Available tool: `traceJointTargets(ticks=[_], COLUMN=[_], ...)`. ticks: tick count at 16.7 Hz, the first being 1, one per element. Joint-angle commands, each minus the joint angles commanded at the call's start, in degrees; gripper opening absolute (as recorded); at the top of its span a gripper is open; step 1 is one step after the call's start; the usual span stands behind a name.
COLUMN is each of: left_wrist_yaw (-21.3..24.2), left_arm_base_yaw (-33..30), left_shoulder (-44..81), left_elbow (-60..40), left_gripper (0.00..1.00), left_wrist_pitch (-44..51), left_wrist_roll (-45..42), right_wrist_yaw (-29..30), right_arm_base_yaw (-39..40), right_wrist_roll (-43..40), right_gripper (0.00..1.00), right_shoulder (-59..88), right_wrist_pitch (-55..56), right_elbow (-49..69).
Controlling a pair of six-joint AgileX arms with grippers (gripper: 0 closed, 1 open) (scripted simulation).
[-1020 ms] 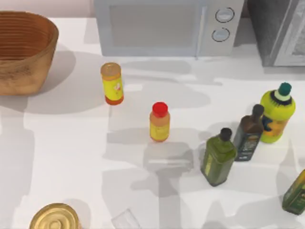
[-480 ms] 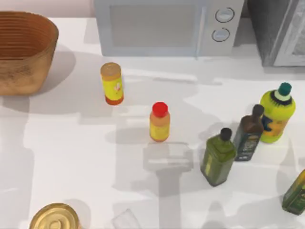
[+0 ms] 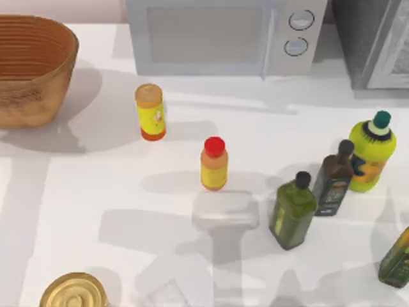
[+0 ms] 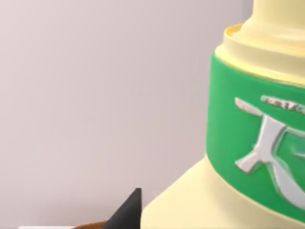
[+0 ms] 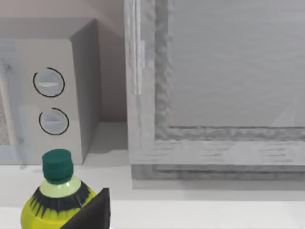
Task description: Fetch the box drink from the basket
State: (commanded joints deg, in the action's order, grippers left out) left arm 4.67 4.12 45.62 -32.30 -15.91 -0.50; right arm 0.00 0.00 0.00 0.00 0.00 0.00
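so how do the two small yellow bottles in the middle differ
The tan-capped bottle has a tan cap as wide as its body; the red-capped bottle has a red cap narrower than its body. The tan-capped bottle stands farther back and to the left, nearer the basket and microwave; the red-capped bottle is more central, nearer the olive oil bottle. Both are upright, yellow with orange bases, alike in size.

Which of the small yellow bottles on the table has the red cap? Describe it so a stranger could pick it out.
Start at the microwave at the back of the table in the top view. Come forward past its door to the table's middle, where a small yellow bottle stands upright, apart from the others. Its red cap sets it apart from the tan-capped yellow bottle nearer the basket.
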Motion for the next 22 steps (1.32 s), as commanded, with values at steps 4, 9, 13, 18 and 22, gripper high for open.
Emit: traceJointTargets(ticks=[4,9,13,18,22], left_wrist_yaw=[-2.05,-4.07,-4.67,-4.65,-10.02], left_arm_base_yaw=[-1.81,-3.59,-4.12,-3.95,-8.41], left_shoulder=[-22.06,-41.05,-45.62,-45.35,-39.69], left_elbow=[14.16,28.11,32.3,32.25,29.93], left_gripper=[0.0,0.0,0.0,0.0,0.0], left_wrist_pitch=[6.92,13.84,15.91,15.83,13.36], left_wrist_roll=[0.17,0.41,0.5,0.39,1.04], right_wrist_yaw=[0.0,0.0,0.0,0.0,0.0], right_arm_base_yaw=[0.0,0.0,0.0,0.0,0.0], right_wrist_roll=[0.0,0.0,0.0,0.0,0.0], right_gripper=[1.0,1.0,1.0,1.0,1.0], right_shoulder=[0.0,0.0,0.0,0.0,0.0], right_wrist_pitch=[0.0,0.0,0.0,0.0,0.0], right_elbow=[0.0,0.0,0.0,0.0,0.0])
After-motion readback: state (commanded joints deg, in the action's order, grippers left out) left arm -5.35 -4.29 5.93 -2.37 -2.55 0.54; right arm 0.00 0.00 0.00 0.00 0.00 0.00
